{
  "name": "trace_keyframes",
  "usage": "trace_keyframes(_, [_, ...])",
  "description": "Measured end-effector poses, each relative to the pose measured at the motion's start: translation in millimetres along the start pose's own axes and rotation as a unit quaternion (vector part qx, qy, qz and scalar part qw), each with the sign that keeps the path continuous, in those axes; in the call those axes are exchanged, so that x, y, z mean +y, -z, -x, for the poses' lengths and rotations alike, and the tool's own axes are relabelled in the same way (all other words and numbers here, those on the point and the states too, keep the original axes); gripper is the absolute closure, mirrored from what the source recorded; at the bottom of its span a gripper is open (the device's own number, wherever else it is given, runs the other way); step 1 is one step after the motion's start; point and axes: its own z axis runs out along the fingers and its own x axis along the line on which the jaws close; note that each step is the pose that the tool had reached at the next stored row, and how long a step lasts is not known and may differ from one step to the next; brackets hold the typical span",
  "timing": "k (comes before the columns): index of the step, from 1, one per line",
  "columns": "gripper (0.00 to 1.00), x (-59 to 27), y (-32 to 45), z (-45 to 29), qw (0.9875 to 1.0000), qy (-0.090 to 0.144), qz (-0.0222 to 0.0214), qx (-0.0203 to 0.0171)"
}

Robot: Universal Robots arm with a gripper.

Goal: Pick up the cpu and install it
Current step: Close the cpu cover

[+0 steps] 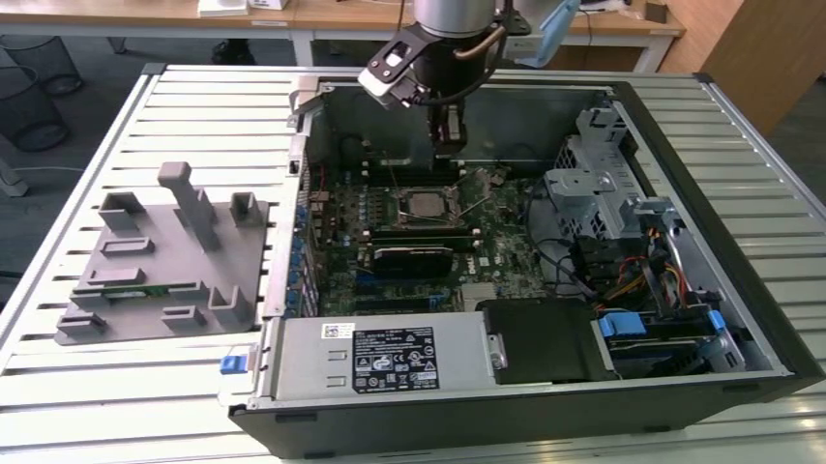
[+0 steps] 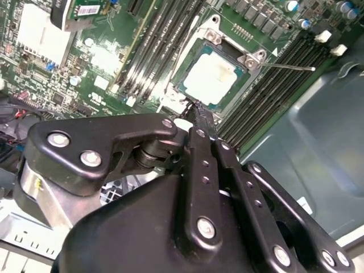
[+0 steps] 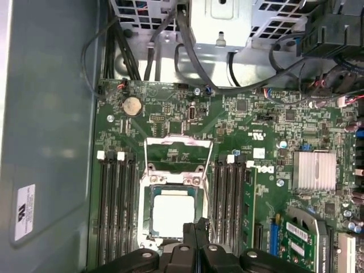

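An office with wooden desks is lying behind a slatted table (image 1: 130, 406). At the exterior view's left, a grey tray (image 1: 142, 232) is holding a narrow green memory stick (image 1: 130, 287). Moving rightward, an open computer case (image 1: 543, 116) is lying on its side, showing its motherboard (image 1: 387, 280).

The cpu (image 1: 424, 204) is sitting flat in its socket on that board, silvery top facing up in both wrist views (image 2: 213, 77) (image 3: 173, 210). The gripper (image 1: 447, 135) is hanging just above it, jaws pressed together and gripping nothing. Placement is looking done. The socket's metal frame (image 3: 179, 149) is standing folded back and its lever (image 2: 287, 67) is sticking out free, so clamping is seemingly what is remaining. Further right, a drive cage (image 1: 606, 184) is standing beside the bundled cables.
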Motion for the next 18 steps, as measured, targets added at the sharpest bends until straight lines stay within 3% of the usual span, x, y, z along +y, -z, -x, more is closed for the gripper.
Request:
trace_keyframes(3, [0.89, 3.5, -0.5, 1.4, 1.0, 0.0, 0.0, 0.0001])
trace_keyframes(12, [0.89, 34.5, -1.4, 2.5, 1.0, 0.0, -0.0029, 0.0001])
trace_keyframes(18, [0.89, 46.7, -1.7, 2.8, 1.0, 0.0, -0.0045, 0.0001])
